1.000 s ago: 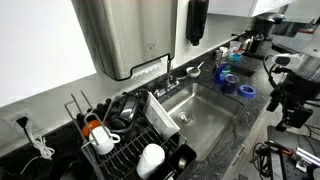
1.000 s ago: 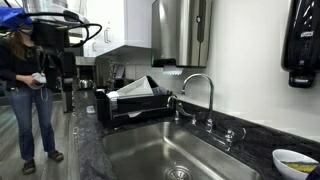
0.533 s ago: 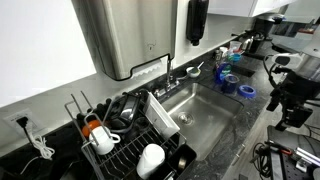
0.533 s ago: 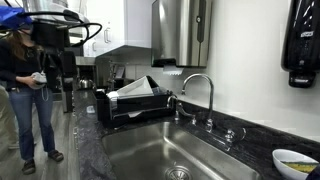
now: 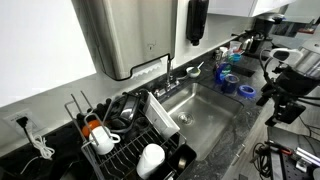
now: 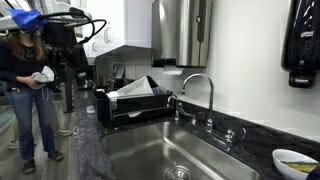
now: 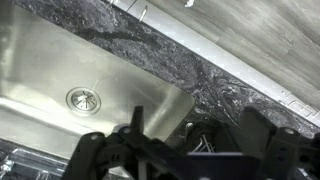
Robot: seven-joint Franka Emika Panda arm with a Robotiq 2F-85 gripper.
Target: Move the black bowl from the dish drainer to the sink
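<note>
The dish drainer [image 5: 130, 150] is a black wire rack at the near left of the sink [image 5: 205, 115]; it also shows in an exterior view [image 6: 128, 108]. A dark rounded shape in the rack behind the white tray looks like the black bowl [image 5: 126, 108], but I cannot make it out clearly. My gripper [image 5: 277, 104] hangs near the sink's front corner on the drainer side, well away from the bowl. In the wrist view my gripper [image 7: 196, 140] is open and empty above the sink's corner [image 7: 60, 60] and the granite counter edge.
The rack also holds white mugs [image 5: 151, 158], an orange item [image 5: 95, 128] and a leaning white tray [image 5: 163, 116]. A chrome faucet [image 6: 199, 92] stands behind the sink. Blue items [image 5: 232, 82] sit on the counter. A person [image 6: 27, 85] stands beyond the arm.
The arm has shifted slightly sideways. The things in the drainer have not moved.
</note>
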